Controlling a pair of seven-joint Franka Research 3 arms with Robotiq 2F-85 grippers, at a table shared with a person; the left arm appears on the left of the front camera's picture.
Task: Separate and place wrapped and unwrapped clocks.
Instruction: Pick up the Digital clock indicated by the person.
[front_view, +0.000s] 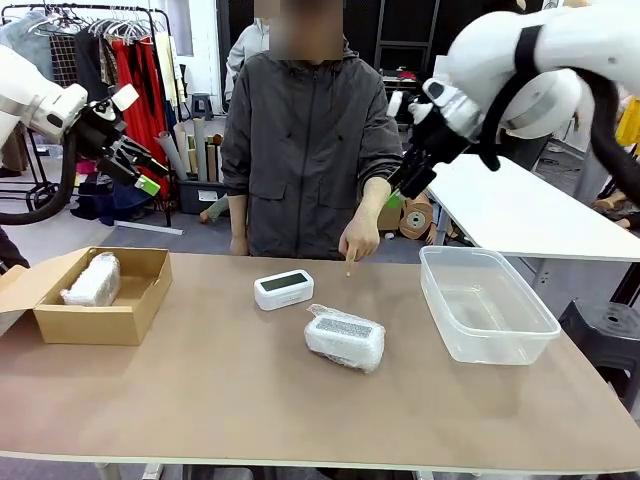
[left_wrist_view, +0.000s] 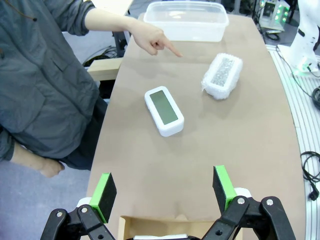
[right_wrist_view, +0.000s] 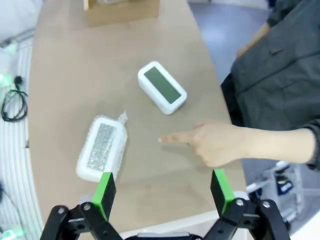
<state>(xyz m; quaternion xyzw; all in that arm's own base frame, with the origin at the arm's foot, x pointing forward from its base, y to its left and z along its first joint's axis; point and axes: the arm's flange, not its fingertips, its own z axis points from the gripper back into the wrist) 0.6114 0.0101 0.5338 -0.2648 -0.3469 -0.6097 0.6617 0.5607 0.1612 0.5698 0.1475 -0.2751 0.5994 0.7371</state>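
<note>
Bare clock (front_view: 283, 289), wrapped clock (front_view: 345, 338): long axes approx. across table (front_view: 200, 400), screens up. L gripper (left_wrist_view: 164, 189) & R gripper (right_wrist_view: 163, 189): jaws wide apart, empty.

Bright, even indoor light; soft shadows (wrist views slightly bowed)

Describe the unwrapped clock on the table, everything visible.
The unwrapped clock is a small white rectangular block with rounded corners, seemingly plastic. Its grey-green screen covers most of the top face, with no digits legible. It lies flat, screen up, near the middle of the brown table, toward the person's side. Nothing touches it: the person's pointing hand and the bubble-wrapped clock are both apart from it.
</note>
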